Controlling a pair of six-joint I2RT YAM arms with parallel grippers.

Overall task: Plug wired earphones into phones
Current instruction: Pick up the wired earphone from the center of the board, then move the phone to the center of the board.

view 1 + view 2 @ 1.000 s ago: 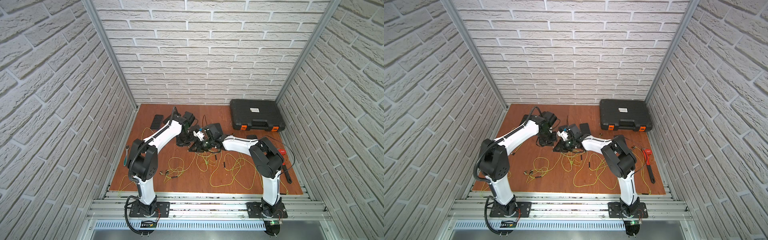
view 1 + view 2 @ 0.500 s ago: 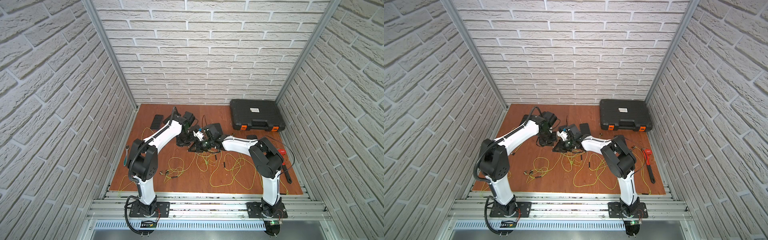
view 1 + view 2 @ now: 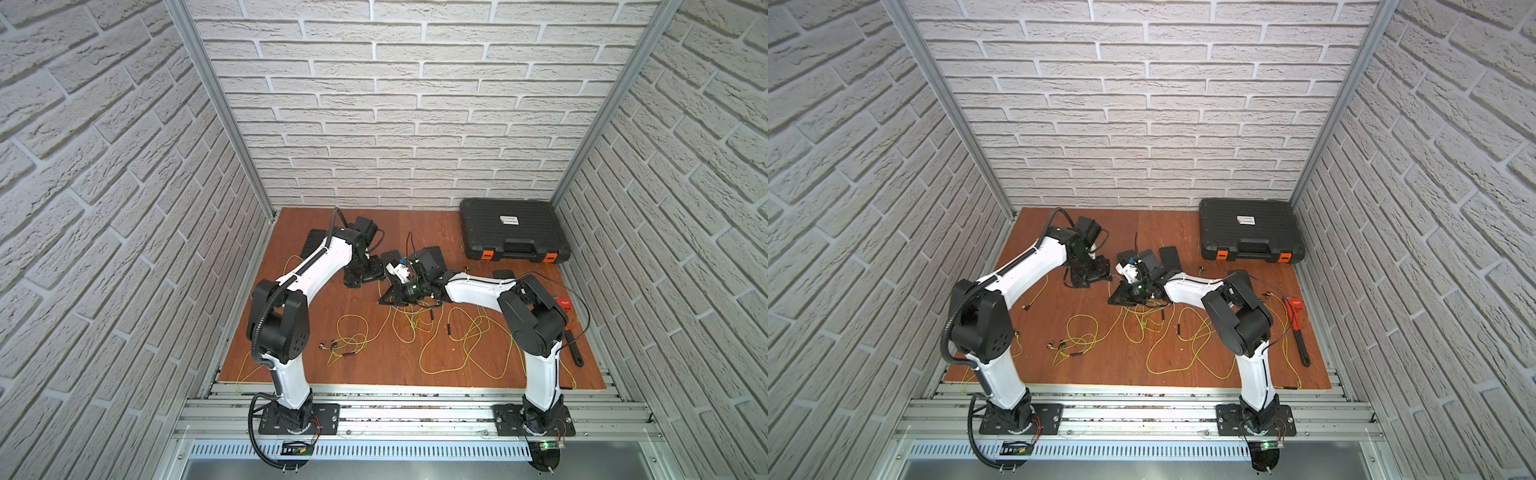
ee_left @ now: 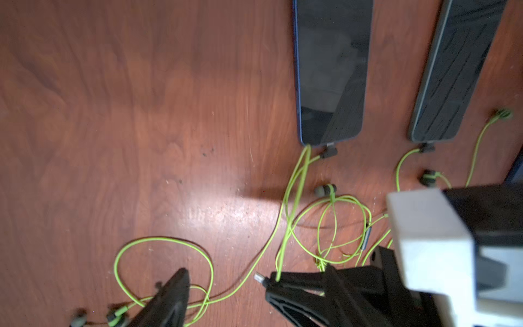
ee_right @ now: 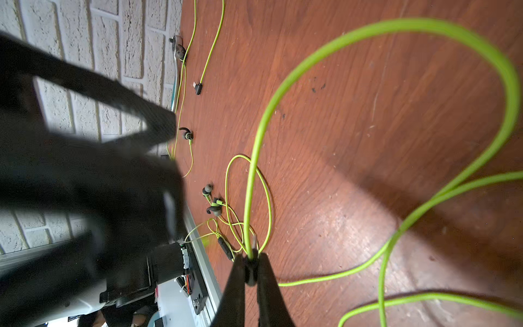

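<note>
Right tool [image 5: 250, 259] first: my jaws are pinched tight on the small dark plug [image 5: 251, 271] of a thin yellow-green earphone cord [image 5: 368, 31]. The cord arcs out of the grip in one big loop over the reddish-brown wooden desk [image 5: 368, 141]. Through my left wrist camera, the silver tip [image 4: 258, 277] of that plug pokes out past the right tool's dark frame. It is lifted off the desk and well apart from the phones.

Now the left tool [image 3: 365, 274]: spread wide, nothing in it. One black finger [image 4: 172, 294] shows plainly. Its partner blends into the right tool's dark frame, so I can't quite pick it out.

Ahead of both tools, a flat black phone with a thin blue edge [image 4: 331, 70] lies on the desk, and a second phone [image 4: 452, 70] lies just beside it. An angled dark connector [image 4: 329, 152] sits at the first phone's end edge, and another connector [image 4: 426, 147] at the second's, each trailing green cord. Between phones and tools lie a grey earbud [image 4: 325, 190] and a dark inline remote [image 4: 367, 237].

In a top view, more loose yellow-green cords [image 3: 457, 345] sprawl across the front half of the desk. A large ribbed black case with orange latches [image 3: 513, 232] sits in the far right corner.
</note>
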